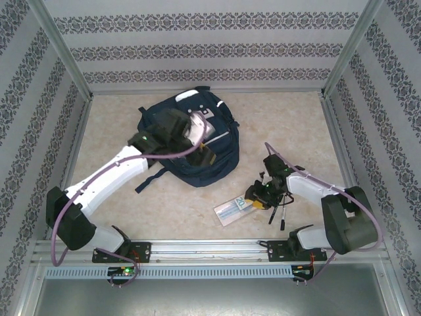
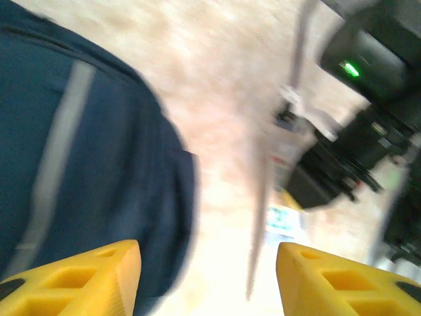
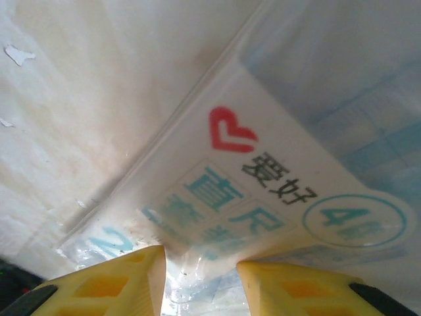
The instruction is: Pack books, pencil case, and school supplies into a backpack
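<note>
Translucent ruler packet (image 3: 263, 164) is being straddled at its end by the half-spread right gripper (image 3: 200, 258); a grip cannot be told. A red heart (image 3: 230, 130) and teal "2" (image 3: 115, 243) are being shown just ahead. The left gripper (image 2: 207, 255) is being held open, empty, beside the backpack (image 2: 79, 164), bare table (image 2: 223, 99) ahead.

Blurred backpack (image 2: 85, 171), cropped at left edge

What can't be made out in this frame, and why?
Middle of the backpack: top view, covered by the left gripper.
Whether the right gripper pinches the ruler packet: right wrist view, fingertips cut by bottom edge.
Detail of the pens: top view, too small.
Left wrist view: blurred by motion.
</note>
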